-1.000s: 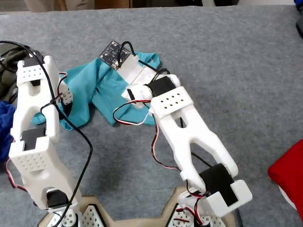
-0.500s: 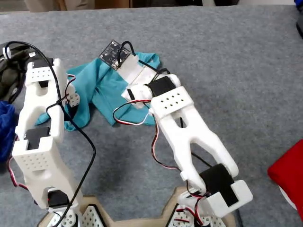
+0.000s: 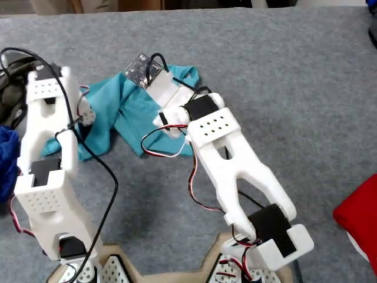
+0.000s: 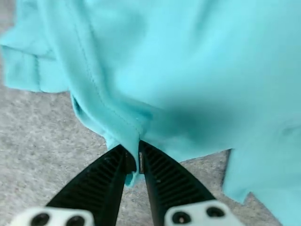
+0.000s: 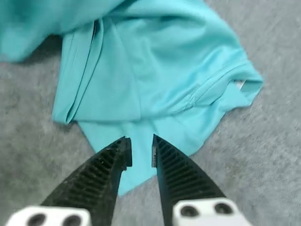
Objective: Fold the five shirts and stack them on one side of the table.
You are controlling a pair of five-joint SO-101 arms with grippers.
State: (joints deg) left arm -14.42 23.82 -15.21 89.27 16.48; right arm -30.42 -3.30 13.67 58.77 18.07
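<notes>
Labels: you have one small white tag (image 5: 240, 84) inside the collar of the teal shirt (image 3: 121, 112). Any print on it is too small to read. The bare circuit board (image 3: 141, 67) on the right arm (image 3: 232, 162) carries marks that are also too small to read.

Count, high view:
- Four garments. One is the teal shirt.
- One blue shirt (image 3: 7, 162) lies at the table's left edge.
- One red shirt (image 3: 357, 215) lies at the right edge.
- One dark olive garment (image 3: 10, 88) sits bunched behind the left arm (image 3: 42, 165).
- Two arms, with two pairs of jaws.

The teal shirt lies crumpled on the grey table (image 3: 283, 76), left of centre and towards the far side. It sits between the two wrists, with part of it under each.

Left gripper (image 4: 133, 159): your jaws are pressed together on a stitched edge of the teal shirt, and cloth is pinched between the ribbed pads.

Right gripper (image 5: 140, 150): your jaws stand narrowly apart with nothing between them. They hang just over the shirt's near edge, where the cloth meets the table.
</notes>
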